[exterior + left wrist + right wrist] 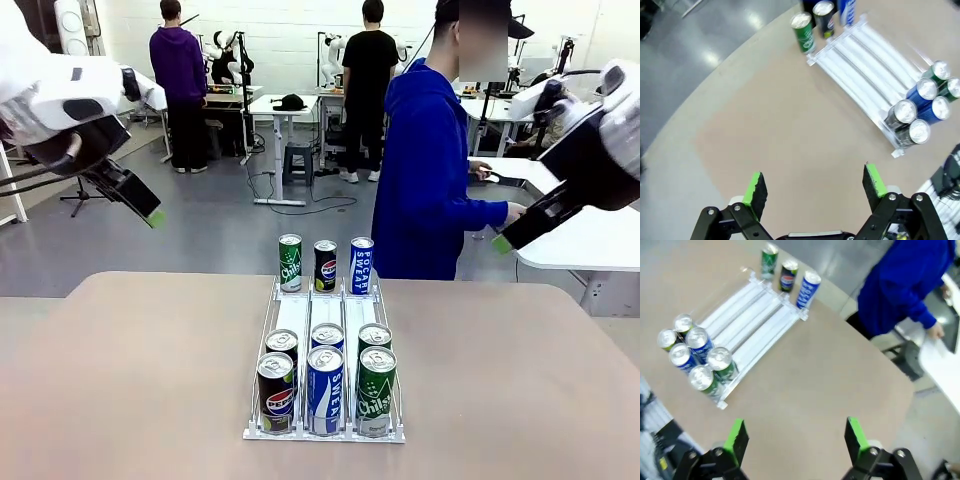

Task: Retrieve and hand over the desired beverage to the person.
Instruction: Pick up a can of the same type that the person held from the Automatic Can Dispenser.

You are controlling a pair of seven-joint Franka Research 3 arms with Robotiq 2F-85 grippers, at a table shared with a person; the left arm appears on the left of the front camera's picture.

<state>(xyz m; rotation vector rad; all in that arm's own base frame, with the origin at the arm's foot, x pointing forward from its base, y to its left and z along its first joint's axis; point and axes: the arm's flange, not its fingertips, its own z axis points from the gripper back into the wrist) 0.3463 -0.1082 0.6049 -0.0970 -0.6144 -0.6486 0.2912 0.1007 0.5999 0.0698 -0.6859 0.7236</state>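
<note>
Left gripper (pixel 815 182) and right gripper (pixel 795 435) hang wide open, empty, above the tan table (pixel 120 370).
Retrieval not begun; the next move likely needs a choice by the blue-hooded person (pixel 425 170) among drink cans (pixel 325 385) in the white rack (pixel 293 312).

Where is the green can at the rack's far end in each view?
Front view: green can, centre, leftmost of three standing cans.
Left wrist view: green can near the top, centre.
Right wrist view: green can at top, left of centre.
Shared landmark: the white rack.

White arms (pixel 60 95), black left hand (pixel 813 182), black right hand (pixel 796 435), green pads (pixel 756 192) on fingertips
</note>
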